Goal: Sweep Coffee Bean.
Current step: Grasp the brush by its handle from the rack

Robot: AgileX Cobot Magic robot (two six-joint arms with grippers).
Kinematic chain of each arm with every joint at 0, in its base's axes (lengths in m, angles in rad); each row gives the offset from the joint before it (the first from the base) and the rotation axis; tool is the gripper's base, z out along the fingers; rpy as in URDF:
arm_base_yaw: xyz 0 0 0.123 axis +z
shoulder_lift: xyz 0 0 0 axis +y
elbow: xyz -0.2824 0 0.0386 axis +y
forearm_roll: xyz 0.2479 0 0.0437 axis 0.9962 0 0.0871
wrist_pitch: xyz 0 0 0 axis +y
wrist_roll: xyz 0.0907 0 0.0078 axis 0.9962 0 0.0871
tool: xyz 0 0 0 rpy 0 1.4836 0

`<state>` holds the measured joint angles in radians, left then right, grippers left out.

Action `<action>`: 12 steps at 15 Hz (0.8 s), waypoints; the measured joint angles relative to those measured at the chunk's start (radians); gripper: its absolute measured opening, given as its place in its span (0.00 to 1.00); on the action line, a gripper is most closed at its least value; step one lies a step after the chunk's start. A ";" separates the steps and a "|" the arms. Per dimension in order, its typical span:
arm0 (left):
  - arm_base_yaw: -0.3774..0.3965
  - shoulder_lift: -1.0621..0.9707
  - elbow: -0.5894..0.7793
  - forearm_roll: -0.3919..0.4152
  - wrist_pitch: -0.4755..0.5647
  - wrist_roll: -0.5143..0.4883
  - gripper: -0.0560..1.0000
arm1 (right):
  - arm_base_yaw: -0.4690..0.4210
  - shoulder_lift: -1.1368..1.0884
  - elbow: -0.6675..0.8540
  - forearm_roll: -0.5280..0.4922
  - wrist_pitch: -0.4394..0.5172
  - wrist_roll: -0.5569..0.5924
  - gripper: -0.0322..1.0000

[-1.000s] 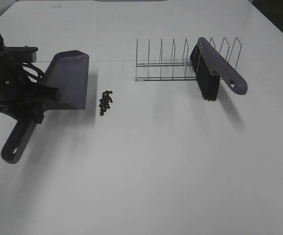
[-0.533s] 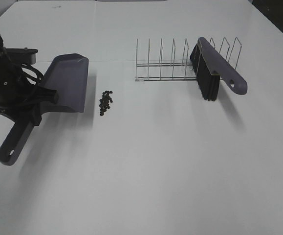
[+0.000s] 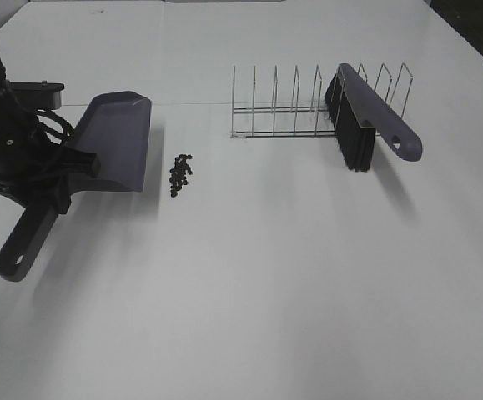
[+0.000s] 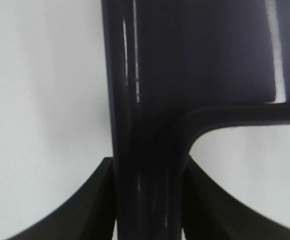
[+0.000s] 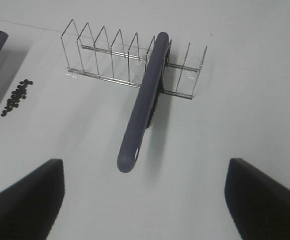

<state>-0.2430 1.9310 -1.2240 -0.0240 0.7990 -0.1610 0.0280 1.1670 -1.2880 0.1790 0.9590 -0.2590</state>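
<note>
Your left gripper [image 4: 147, 200] is clenched on the neck of a dark purple-grey plastic dustpan [image 3: 118, 137]. In the left wrist view a black finger presses against each side of the handle stem, just below where it widens into the pan. Gripping that close to the pan probably gives you firm control over how the front lip tilts.

In the high view the pan sits low over the white table [image 3: 308, 292], with its handle trailing back towards you and its open front edge facing right. I cannot tell whether the lip touches the surface.

Just beside that edge, across a narrow strip of bare table, lies the coffee bean [image 3: 179, 173]. It is a small, tight cluster of tiny dark beans in a short band roughly parallel to the lip. The pan looks placed there to catch them when they are pushed leftward.

Your right gripper [image 5: 143, 172] is spread wide and holds nothing. It is moving high above the table towards the rounded handle end of a long purple-grey hand brush [image 3: 374, 117]. The brush leans in a thin silver wire rack [image 3: 274, 108], bristles down and handle jutting out clear of the table, which should make it easy to grasp. It stands well apart from the beans, off to the right.

Judging by this, taking the brush is the step in hand. No bean is in the pan yet.
</note>
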 joint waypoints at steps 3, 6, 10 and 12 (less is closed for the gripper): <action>0.000 0.000 0.000 0.000 0.000 0.000 0.38 | 0.118 0.377 -0.391 -0.132 0.190 0.144 0.78; 0.000 0.000 0.000 0.000 -0.001 0.000 0.38 | 0.148 0.593 -0.605 -0.171 0.252 0.201 0.78; 0.000 0.000 0.000 0.000 -0.013 0.000 0.38 | 0.150 0.842 -0.786 -0.167 0.257 0.259 0.78; 0.000 0.000 0.000 0.000 -0.015 0.000 0.38 | 0.150 0.936 -0.837 -0.173 0.258 0.259 0.76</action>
<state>-0.2430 1.9310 -1.2240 -0.0240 0.7840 -0.1610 0.1780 2.1030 -2.1250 0.0060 1.2170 0.0000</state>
